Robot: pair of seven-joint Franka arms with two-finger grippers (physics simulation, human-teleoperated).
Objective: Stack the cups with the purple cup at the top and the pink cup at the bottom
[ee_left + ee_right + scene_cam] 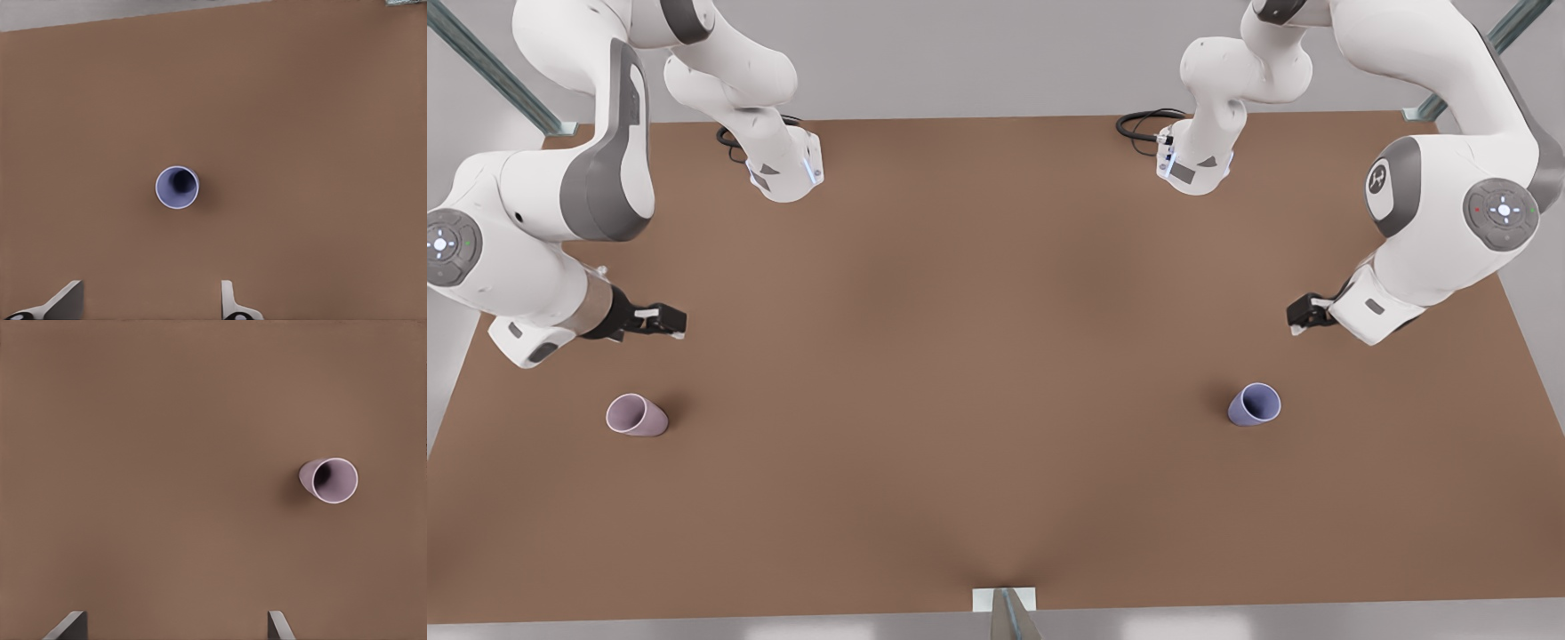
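Both cups stand upright on the counter (996,356), well apart: pink cup (637,415) at the front view's left, purple cup (1255,404) at its right. Left gripper (1302,317) above purple, right gripper (660,320) above pink, jaws wide open, empty. Light, stiff, likely slick; pinch across the rim

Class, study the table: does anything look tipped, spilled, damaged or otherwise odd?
Nothing stands out. The pink cup and the purple cup stand upright, far apart, on the table. Left pincer and right pincer wait open.
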